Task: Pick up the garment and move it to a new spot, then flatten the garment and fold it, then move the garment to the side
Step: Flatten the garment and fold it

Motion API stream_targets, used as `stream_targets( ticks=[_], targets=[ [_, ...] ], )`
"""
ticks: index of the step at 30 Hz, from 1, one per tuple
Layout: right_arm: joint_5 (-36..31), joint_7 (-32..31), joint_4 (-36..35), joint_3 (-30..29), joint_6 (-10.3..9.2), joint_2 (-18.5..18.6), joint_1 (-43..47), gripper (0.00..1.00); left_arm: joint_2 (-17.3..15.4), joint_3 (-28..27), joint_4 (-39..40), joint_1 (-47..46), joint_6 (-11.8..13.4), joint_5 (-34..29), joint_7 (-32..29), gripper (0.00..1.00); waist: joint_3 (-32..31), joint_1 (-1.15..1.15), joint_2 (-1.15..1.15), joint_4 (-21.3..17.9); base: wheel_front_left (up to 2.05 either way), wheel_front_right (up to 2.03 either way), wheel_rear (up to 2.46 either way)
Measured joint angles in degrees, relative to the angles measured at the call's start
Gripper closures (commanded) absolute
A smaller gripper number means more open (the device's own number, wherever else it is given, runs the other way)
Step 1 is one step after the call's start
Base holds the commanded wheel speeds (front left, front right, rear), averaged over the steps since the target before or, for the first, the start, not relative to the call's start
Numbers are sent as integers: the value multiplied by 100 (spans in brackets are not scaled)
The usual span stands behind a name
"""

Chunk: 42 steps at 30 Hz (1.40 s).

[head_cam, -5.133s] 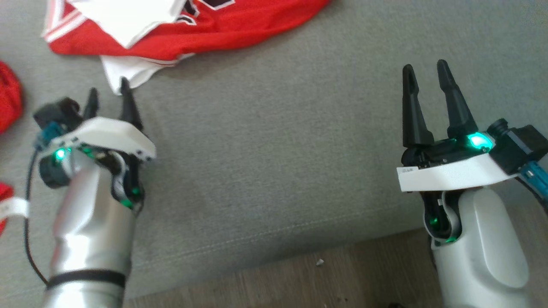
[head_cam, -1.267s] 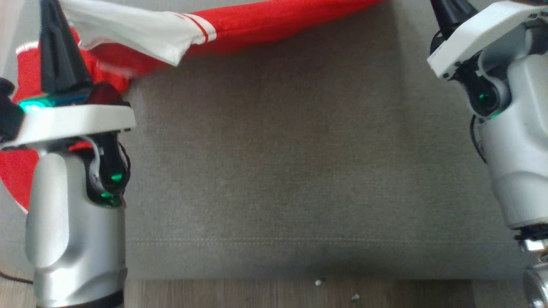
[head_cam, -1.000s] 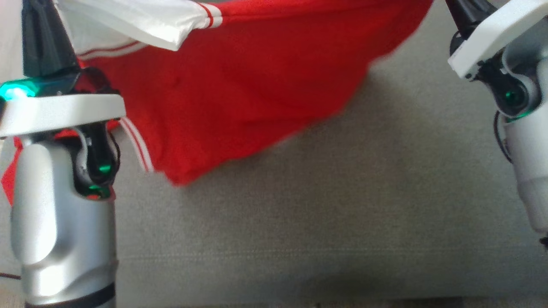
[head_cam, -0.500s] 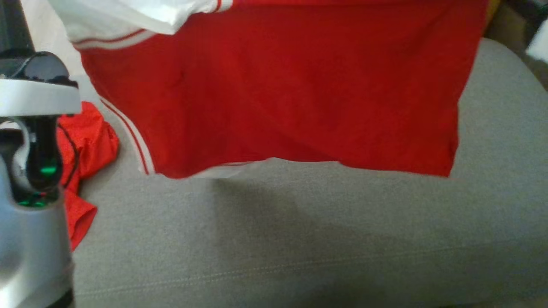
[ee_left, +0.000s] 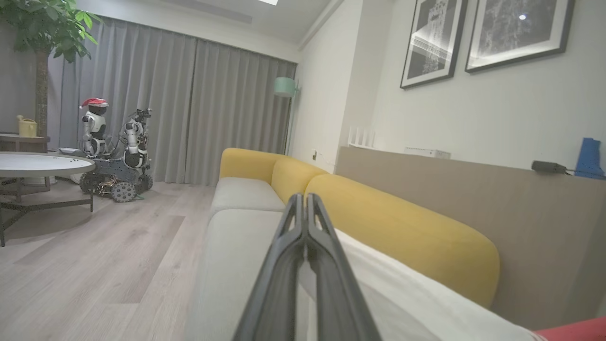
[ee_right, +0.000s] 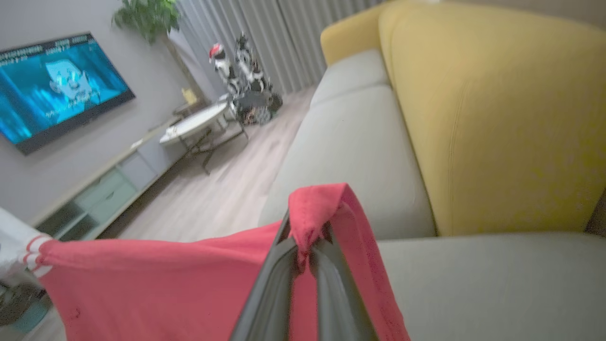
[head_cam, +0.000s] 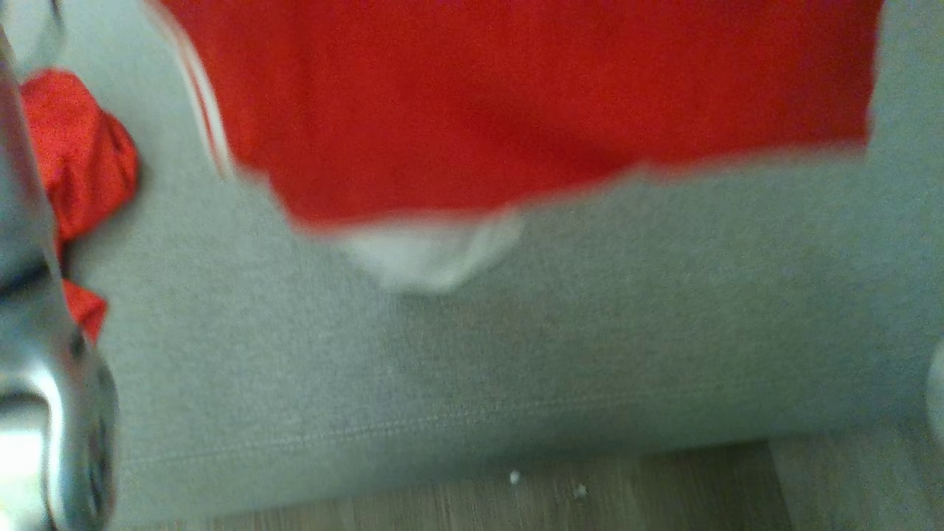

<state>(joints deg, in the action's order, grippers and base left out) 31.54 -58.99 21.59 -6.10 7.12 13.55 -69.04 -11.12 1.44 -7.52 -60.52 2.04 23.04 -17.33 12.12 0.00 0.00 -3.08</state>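
Garment (head_cam: 516,96) hangs spread above the grey sofa seat (head_cam: 560,346), red with a white flap at its lower edge. My right gripper (ee_right: 307,248) pinches a red corner draped over its tips, and my left gripper (ee_left: 303,199) is clamped on the white part.

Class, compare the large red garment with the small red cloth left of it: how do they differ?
The garment is spread wide; the cloth is bunched up. The garment has white trim; the cloth looks all red. The garment spans far more of the head view than the cloth. Both are red fabric.
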Motion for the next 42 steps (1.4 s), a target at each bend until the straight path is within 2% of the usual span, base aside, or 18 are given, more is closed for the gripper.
stream_targets(
  ticks=[3,6,10,13,19,22,28,29,30,37,42],
  targets=[
    [-727,1190,530,-257,0,-268,-1167,100,160,-14,-943,-1321,63,-49,470,100,574,1,0,15,0,0,0],
    [-1109,2606,1067,-480,0,-438,-2030,100,321,-80,-1741,-2292,220,-209,1267,100,1082,2,0,58,0,0,0],
    [-1141,4325,1788,-726,1,-566,-2776,100,485,-275,-2555,-3195,244,-182,2350,100,1616,3,0,157,0,0,0],
    [-862,5036,2309,-837,1,-606,-2949,100,614,-314,-3027,-3400,130,-97,2844,100,1852,3,0,292,0,0,0],
    [5,5183,3058,-639,1,-613,-2519,100,704,-245,-3588,-3024,-277,-21,3112,100,2078,1,0,575,0,0,0],
    [475,5055,3359,-583,0,-632,-1876,100,712,-180,-3702,-2376,-438,-43,3162,100,2089,1,0,653,0,0,0],
    [937,4619,3810,-423,0,-653,-562,100,670,123,-3845,-765,-668,-270,3163,100,1840,0,0,675,0,0,0],
    [937,4619,3810,-423,0,-653,-562,100,670,123,-3845,-765,-668,-270,3163,100,1840,0,0,675,0,0,0],
    [1109,4412,3973,-413,0,-653,-260,100,631,185,-3813,-310,-715,-337,3163,100,1715,0,0,677,0,0,0],
    [1199,4172,4497,-426,0,-642,374,100,366,374,-3376,952,-816,-486,3163,100,1261,0,0,634,0,0,0],
    [1114,4135,4557,-210,0,-616,705,100,155,642,-3092,2026,-868,-630,3153,100,849,0,0,599,0,0,0]
  ],
)
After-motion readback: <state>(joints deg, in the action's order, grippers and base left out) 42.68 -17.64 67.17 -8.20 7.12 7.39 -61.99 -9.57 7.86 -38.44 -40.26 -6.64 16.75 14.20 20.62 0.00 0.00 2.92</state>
